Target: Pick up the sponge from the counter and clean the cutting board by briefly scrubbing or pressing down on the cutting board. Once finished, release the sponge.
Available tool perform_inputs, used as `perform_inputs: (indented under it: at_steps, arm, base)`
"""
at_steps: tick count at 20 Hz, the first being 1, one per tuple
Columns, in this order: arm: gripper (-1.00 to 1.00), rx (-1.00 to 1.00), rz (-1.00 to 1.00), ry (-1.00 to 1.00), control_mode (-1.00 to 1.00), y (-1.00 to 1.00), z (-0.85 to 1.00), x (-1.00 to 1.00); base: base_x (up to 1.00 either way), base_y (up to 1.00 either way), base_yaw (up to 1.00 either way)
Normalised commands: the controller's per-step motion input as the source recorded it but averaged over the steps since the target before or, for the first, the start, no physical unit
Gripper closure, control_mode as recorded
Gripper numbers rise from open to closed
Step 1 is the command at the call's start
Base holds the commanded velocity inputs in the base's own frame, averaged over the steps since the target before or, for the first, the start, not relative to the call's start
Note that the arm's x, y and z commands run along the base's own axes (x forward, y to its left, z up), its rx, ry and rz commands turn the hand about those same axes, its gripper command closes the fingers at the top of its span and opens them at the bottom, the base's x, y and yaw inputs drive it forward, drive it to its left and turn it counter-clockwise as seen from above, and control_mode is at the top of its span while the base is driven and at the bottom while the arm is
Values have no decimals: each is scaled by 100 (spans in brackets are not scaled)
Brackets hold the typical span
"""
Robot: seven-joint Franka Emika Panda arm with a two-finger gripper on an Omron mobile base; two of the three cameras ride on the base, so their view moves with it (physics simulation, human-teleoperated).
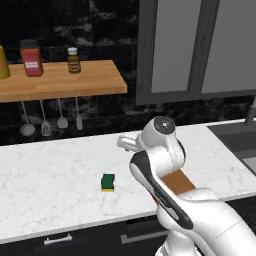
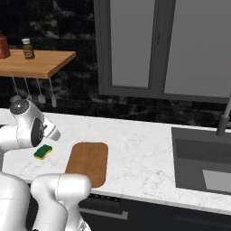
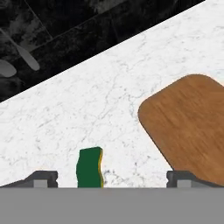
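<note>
The sponge (image 1: 108, 182) (image 2: 43, 151) lies on the white marble counter (image 1: 55, 170) (image 2: 144, 158), green side up, to the left of the cutting board (image 2: 88, 162). In the hand view the sponge (image 3: 89, 167) sits low in the picture between my fingertips, nearer the left one, with the counter (image 3: 100, 109) under it. My gripper (image 3: 113, 179) hovers above it, open, with nothing between its fingers. The brown cutting board (image 3: 192, 127) lies flat to the right of the sponge. My arm covers most of the board (image 1: 177, 182) in the left base view.
A wooden wall shelf (image 1: 60, 80) carries jars and bottles, with kitchen utensils (image 1: 45, 125) hanging below it. A sink (image 2: 203, 162) with a faucet (image 2: 223, 119) is set into the counter at the right. Dark drawers (image 1: 60, 241) run below the front edge.
</note>
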Motion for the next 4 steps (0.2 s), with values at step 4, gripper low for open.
perform_inputs:
  at_steps: [4]
  arm:
    - [-100, 0, -2, -24, -100, -42, 43, -100]
  base:
    - [0, 0, 0]
